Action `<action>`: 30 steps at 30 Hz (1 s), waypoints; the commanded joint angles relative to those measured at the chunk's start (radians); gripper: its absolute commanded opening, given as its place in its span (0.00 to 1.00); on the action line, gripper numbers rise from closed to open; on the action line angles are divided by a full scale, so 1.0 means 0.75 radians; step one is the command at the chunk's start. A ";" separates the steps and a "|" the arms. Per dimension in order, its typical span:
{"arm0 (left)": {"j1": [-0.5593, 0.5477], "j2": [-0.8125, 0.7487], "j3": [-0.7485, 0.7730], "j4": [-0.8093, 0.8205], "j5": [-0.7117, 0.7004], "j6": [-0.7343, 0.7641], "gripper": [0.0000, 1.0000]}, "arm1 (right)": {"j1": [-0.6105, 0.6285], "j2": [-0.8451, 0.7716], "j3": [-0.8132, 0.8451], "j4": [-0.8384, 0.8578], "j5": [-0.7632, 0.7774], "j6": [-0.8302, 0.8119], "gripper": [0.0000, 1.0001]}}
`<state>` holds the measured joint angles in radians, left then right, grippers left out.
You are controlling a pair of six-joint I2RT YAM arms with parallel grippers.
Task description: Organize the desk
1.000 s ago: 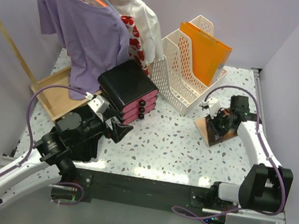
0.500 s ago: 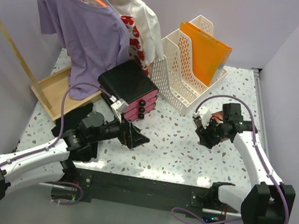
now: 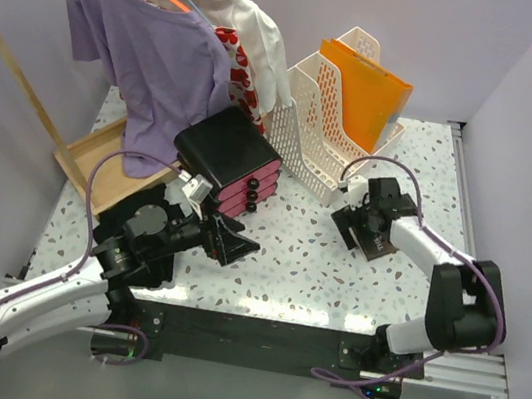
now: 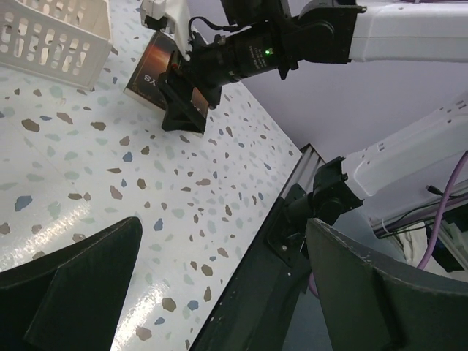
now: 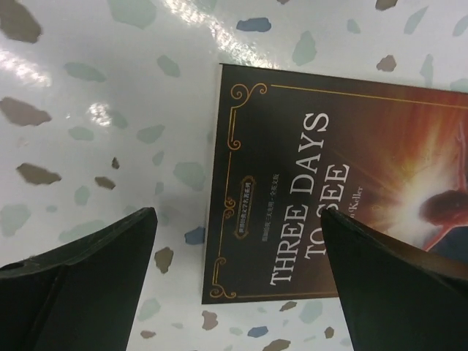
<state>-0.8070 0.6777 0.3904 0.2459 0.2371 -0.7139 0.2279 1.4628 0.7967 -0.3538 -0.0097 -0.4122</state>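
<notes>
- the tabletop [image 3: 298, 255] spreads out ahead of both arm bases and carries everything; a book [image 5: 322, 183] lies flat on it, cover up, on the right side just in front of the rack [image 3: 323, 128]
- the right jaws hang low over the book's corner, spread wide with nothing between them; one finger [image 5: 88, 278] is over bare tabletop, the other over the cover
- the left jaws are also wide apart and empty, held above the tabletop in front of the drawers [image 3: 237, 160], well apart from the book
- the step in hand looks like taking up the book, probably to stand it in the rack
- a flat, thin book gives little to pinch from above; the right jaws would do best to straddle one free edge, with one finger pressed down to the tabletop beside that edge so it can slip under as they close
- closing should be slow, since a glossy cover is likely to slide away
- once lifted, the book should be turned upright before it nears the rack; the front slot looks free, while the folder [image 3: 364, 94] fills the back one
- the left jaws could steady the rack if the book snags on its wall
</notes>
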 commanded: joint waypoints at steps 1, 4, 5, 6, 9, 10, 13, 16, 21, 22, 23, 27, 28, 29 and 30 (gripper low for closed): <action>-0.006 -0.032 -0.026 -0.015 -0.046 0.021 1.00 | 0.029 0.097 0.028 0.144 0.172 0.153 0.98; -0.006 -0.042 -0.028 -0.037 -0.052 0.027 1.00 | 0.046 0.136 0.024 0.171 0.221 0.157 0.91; -0.006 -0.047 -0.030 -0.037 -0.054 0.029 1.00 | 0.046 0.148 0.026 0.169 0.226 0.155 0.86; -0.006 -0.049 -0.034 -0.037 -0.054 0.031 1.00 | 0.046 0.168 0.028 0.161 0.246 0.155 0.83; -0.006 -0.051 -0.034 -0.037 -0.054 0.036 1.00 | 0.046 0.246 0.062 0.096 0.216 0.139 0.55; -0.006 -0.051 -0.034 -0.039 -0.052 0.038 1.00 | 0.046 0.269 0.089 0.077 0.185 0.134 0.48; -0.008 -0.051 -0.032 -0.039 -0.048 0.044 1.00 | 0.044 0.373 0.146 -0.027 0.132 0.110 0.17; -0.006 -0.055 -0.036 -0.043 -0.048 0.042 1.00 | 0.050 0.365 0.142 -0.044 0.087 0.073 0.07; -0.006 -0.045 -0.044 -0.013 -0.034 0.032 1.00 | 0.064 0.273 0.138 -0.133 0.015 0.022 0.00; -0.006 -0.030 -0.046 -0.005 -0.032 0.027 1.00 | 0.066 0.251 0.134 -0.144 -0.017 0.004 0.00; -0.006 -0.022 -0.046 0.014 -0.026 0.025 1.00 | 0.072 0.228 0.134 -0.158 -0.026 -0.003 0.00; -0.008 0.029 -0.042 0.069 0.003 0.021 1.00 | 0.077 0.122 0.132 -0.223 -0.067 -0.035 0.00; -0.006 0.049 -0.044 0.077 0.009 0.019 1.00 | 0.077 0.083 0.132 -0.238 -0.081 -0.039 0.00; -0.006 0.060 -0.044 0.095 0.013 0.017 1.00 | 0.079 0.058 0.130 -0.248 -0.101 -0.044 0.00; -0.006 0.070 -0.044 0.108 0.019 0.011 1.00 | 0.081 0.040 0.126 -0.275 -0.120 -0.048 0.00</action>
<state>-0.8078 0.7055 0.3618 0.2298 0.2234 -0.7124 0.2756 1.5749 0.9043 -0.4385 0.0029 -0.4217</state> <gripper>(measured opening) 0.997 0.059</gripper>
